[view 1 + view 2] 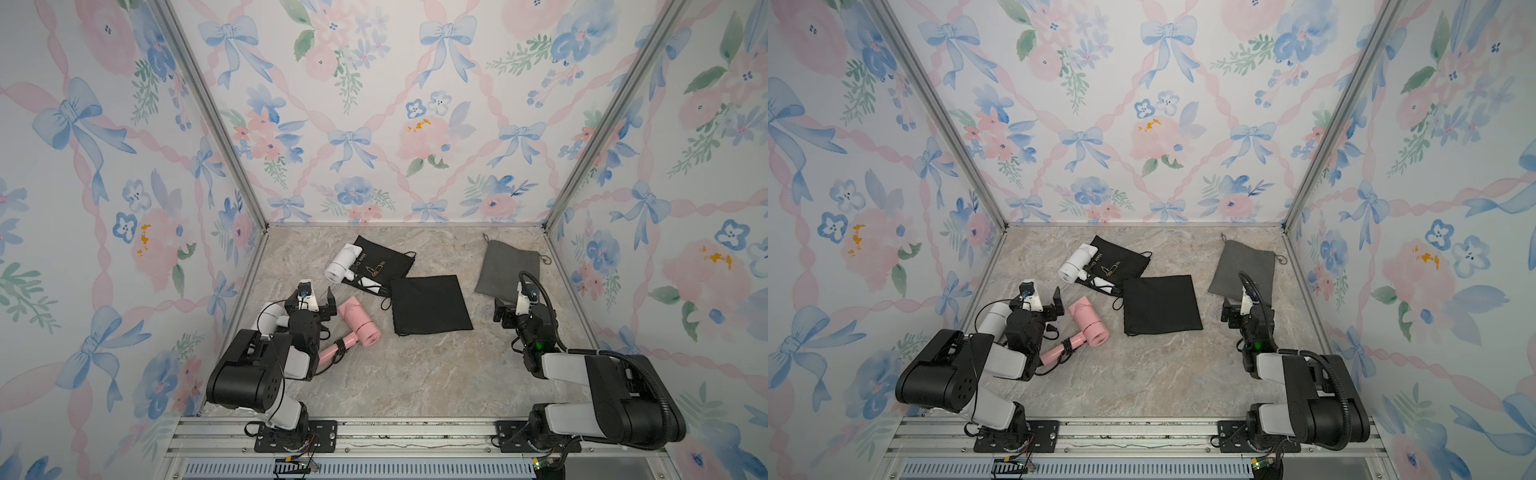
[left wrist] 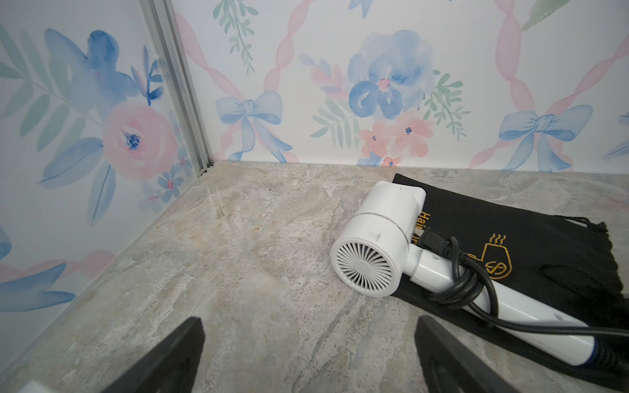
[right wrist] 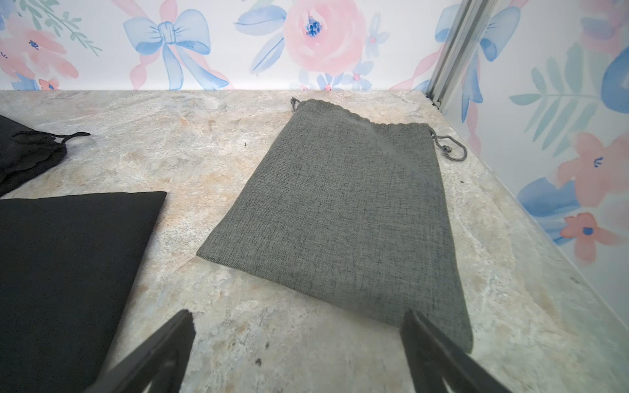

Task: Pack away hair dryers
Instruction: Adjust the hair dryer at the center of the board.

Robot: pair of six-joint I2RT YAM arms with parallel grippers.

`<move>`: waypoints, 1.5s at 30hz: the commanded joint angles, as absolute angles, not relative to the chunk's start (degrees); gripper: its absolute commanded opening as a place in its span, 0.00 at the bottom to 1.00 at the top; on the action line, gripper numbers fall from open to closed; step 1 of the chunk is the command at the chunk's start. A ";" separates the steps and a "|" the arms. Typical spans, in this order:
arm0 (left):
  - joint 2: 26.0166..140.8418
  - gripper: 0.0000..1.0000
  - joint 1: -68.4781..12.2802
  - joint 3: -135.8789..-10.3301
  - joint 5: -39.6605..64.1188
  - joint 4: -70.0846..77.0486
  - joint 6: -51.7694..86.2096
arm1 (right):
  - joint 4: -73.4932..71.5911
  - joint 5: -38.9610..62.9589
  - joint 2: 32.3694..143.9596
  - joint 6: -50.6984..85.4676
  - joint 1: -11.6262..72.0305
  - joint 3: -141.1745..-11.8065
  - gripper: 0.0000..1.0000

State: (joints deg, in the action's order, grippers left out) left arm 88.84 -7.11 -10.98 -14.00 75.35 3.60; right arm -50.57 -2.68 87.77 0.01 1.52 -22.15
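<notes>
A white hair dryer (image 1: 343, 264) (image 2: 374, 251) lies with its cord wrapped round the handle, partly on a black pouch with gold print (image 1: 384, 262). The pink hair dryer (image 1: 359, 326) (image 1: 1090, 324) lies just right of my left gripper (image 1: 318, 303) (image 2: 308, 321), which is open over bare tabletop with nothing between its fingers. Another white hair dryer (image 1: 270, 316) is partly hidden under my left arm. My right gripper (image 1: 505, 309) (image 3: 297, 314) hangs open and empty at the near edge of a grey pouch (image 1: 511, 266) (image 3: 340, 211).
A plain black pouch (image 1: 430, 305) (image 3: 68, 272) lies flat mid-table between the arms. Floral walls close in the marble-look tabletop (image 1: 395, 374) at the left, back and right. The arm bases sit on a metal rail (image 1: 415, 440) at the front.
</notes>
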 commanded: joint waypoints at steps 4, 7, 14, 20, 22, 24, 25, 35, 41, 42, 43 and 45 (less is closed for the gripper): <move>88.85 0.98 -7.38 -11.08 -15.16 76.47 3.27 | -50.55 -1.84 88.51 0.97 1.05 -23.11 0.97; 88.76 0.98 -7.34 -11.00 -15.12 76.53 3.25 | -50.88 -1.89 88.51 0.92 1.05 -22.91 1.00; 79.70 0.98 -8.34 -18.46 -21.91 56.77 5.14 | -30.42 -13.91 77.53 0.60 5.22 -29.07 1.00; 72.68 0.98 -14.12 -27.14 -33.99 35.71 6.30 | -12.00 -20.29 72.01 5.09 7.53 -38.57 0.97; 71.61 0.98 -15.62 -30.67 -37.15 28.51 6.11 | -11.17 -21.64 69.88 4.82 9.13 -38.83 0.97; 70.60 0.98 -15.80 -35.10 -36.11 19.28 8.43 | -7.45 -21.36 68.25 6.24 10.37 -40.59 0.97; 70.24 0.98 -15.75 -37.37 -35.56 14.41 9.97 | -4.78 -20.48 67.95 6.78 11.26 -42.16 0.97; 61.76 0.98 -15.56 -42.81 -24.21 -8.57 18.11 | 7.46 -17.58 71.79 10.21 29.90 -52.74 0.97; 63.07 0.95 -15.64 -44.93 -14.62 -18.00 23.74 | 12.48 -16.57 74.62 19.66 36.60 -55.81 0.97; 62.85 0.95 -16.00 -44.19 -12.31 -19.15 25.49 | 12.56 -16.04 74.54 21.33 37.03 -55.73 0.97; 62.45 0.95 -16.48 -43.23 -10.66 -20.17 27.85 | 12.17 -15.07 74.47 22.83 37.17 -55.40 0.97; 61.39 0.96 -17.83 -40.78 -7.35 -20.61 31.83 | 10.90 -13.10 74.36 24.58 37.16 -54.68 0.97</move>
